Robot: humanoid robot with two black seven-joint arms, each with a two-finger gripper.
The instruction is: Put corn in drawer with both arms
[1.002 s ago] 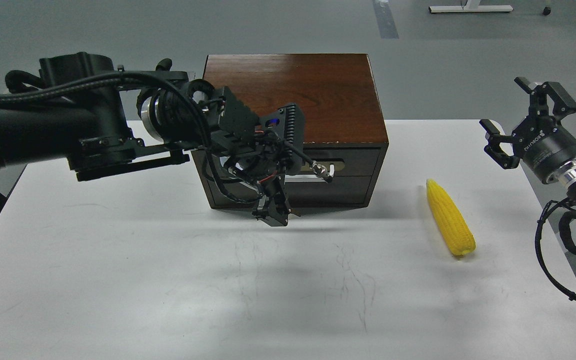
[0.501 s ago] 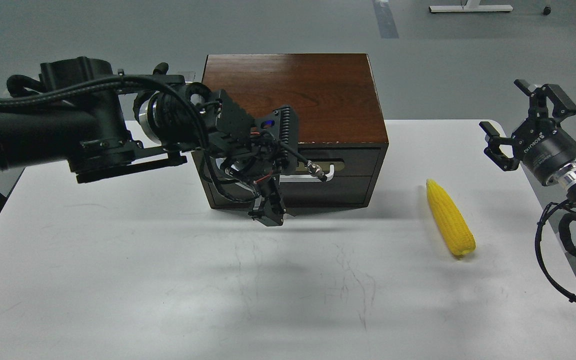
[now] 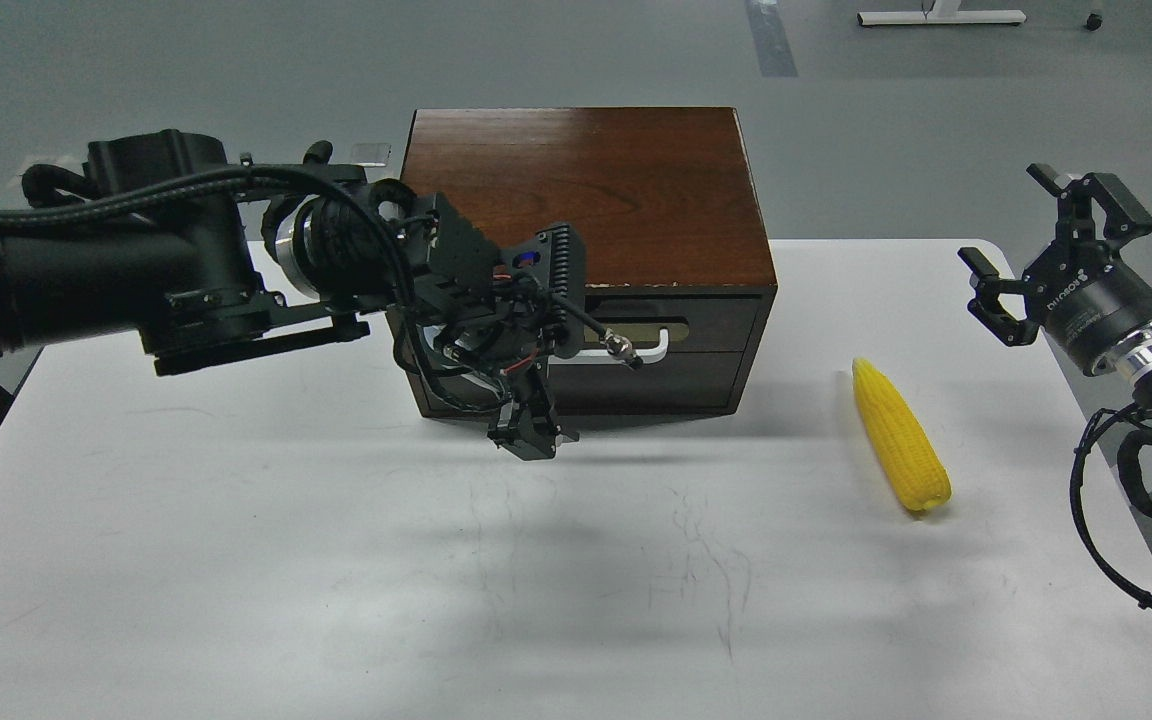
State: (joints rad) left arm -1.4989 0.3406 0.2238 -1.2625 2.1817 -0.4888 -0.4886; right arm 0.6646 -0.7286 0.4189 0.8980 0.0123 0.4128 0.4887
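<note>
A white worktop (image 3: 236, 560) carries a reddish-brown wooden drawer box (image 3: 586, 180) and, well apart, a yellow corn cob (image 3: 900, 435).

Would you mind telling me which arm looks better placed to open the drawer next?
Left. The left gripper hangs right in front of the box, just below the drawer and its white handle. The right gripper sits open far off, beyond the corn, so it probably suits the pick.
</note>
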